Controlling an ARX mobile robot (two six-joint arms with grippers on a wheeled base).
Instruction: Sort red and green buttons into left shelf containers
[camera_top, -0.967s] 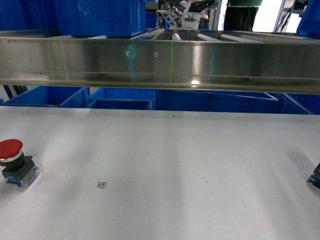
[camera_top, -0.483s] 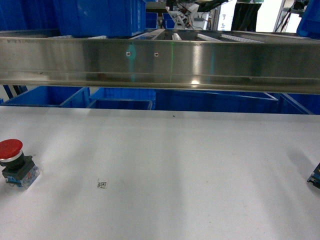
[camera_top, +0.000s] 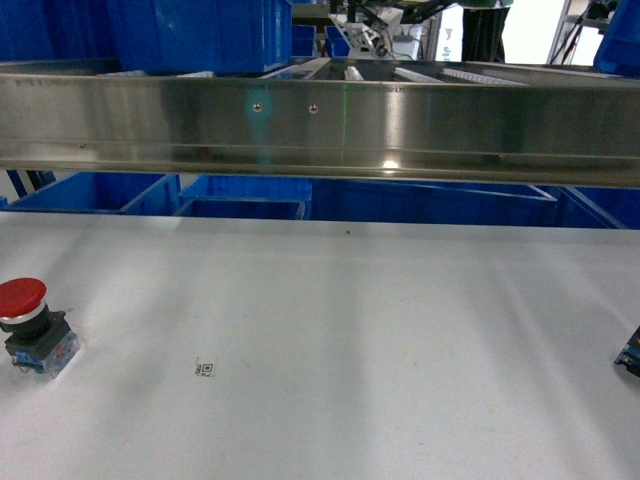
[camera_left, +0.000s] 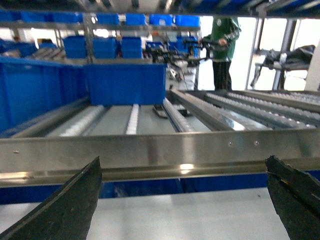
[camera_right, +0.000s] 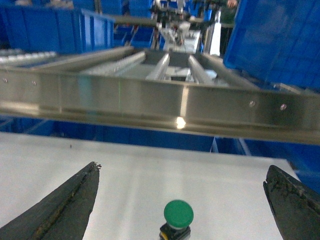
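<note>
left wrist-mounted view shows the left gripper (camera_left: 182, 200) spread wide, its two dark fingers (camera_left: 65, 210) at the 8 and 4 o'clock corners with nothing between them and touching nothing; past them runs a steel rail (camera_left: 160, 152), and behind it a roller shelf carries a blue bin (camera_left: 125, 82) toward 11 o'clock, with more blue bins along the left side. a person in a green top (camera_left: 222, 42) stands at 1 o'clock in the background. right wrist-mounted view shows the right gripper (camera_right: 182, 205) just as widely spread and holding nothing, hanging above the white tabletop (camera_right: 125, 175); a green button (camera_right: 178, 213) stands upright on the tabletop at 6 o'clock, between the fingers but clear of both. head view shows neither gripper: the red button (camera_top: 25, 318) sits on its dark blue-tinged body at the 9 o'clock edge of the tabletop, tilted slightly, and a blue-tinged body, cut off by the frame, shows at the 3 o'clock edge. a small printed square code mark (camera_top: 205, 369) lies flat on the tabletop near 7 o'clock, too small to read; no other writing can be made out. beneath the rail, lower blue bins (camera_top: 245, 200) line the far side of the tabletop.
</note>
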